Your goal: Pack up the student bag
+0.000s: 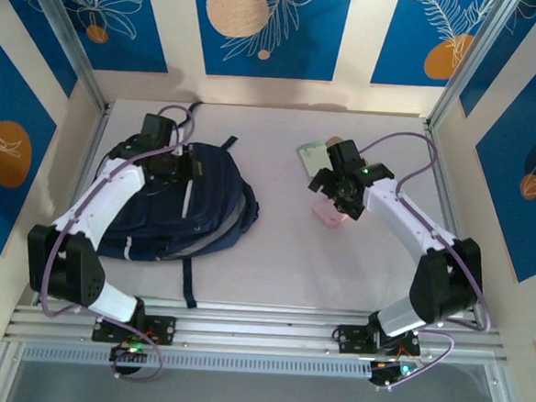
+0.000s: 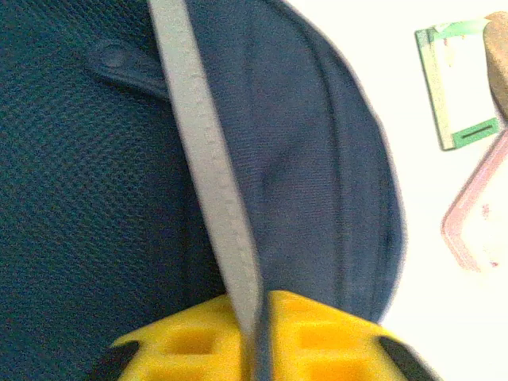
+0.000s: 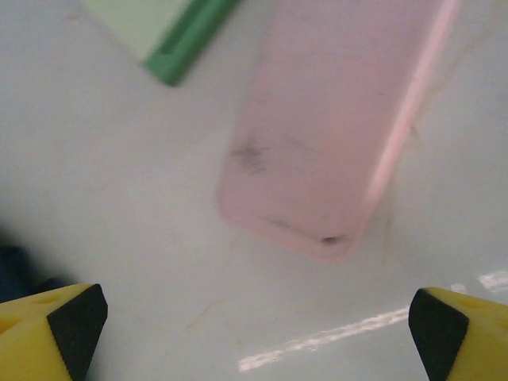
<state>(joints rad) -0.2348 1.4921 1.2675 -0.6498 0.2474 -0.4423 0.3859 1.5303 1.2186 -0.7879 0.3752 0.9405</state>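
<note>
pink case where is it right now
In the top view the pink case lies on the right half of the table, under the open right gripper, with the green-edged booklet just beyond it.

Navy student bag [image 2: 79,198] with a pale grey stripe [image 2: 208,175] between the yellow fingers [image 2: 182,349] of the left gripper [image 2: 255,349]; pink case [image 3: 333,119] and green-edged card [image 3: 186,40] ahead of the right gripper [image 3: 254,325].

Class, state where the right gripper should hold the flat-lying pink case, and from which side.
Probably pinch the pink case across its two long edges, descending from above: it lies flat on the table, and the open right gripper looks wider than it.
</note>
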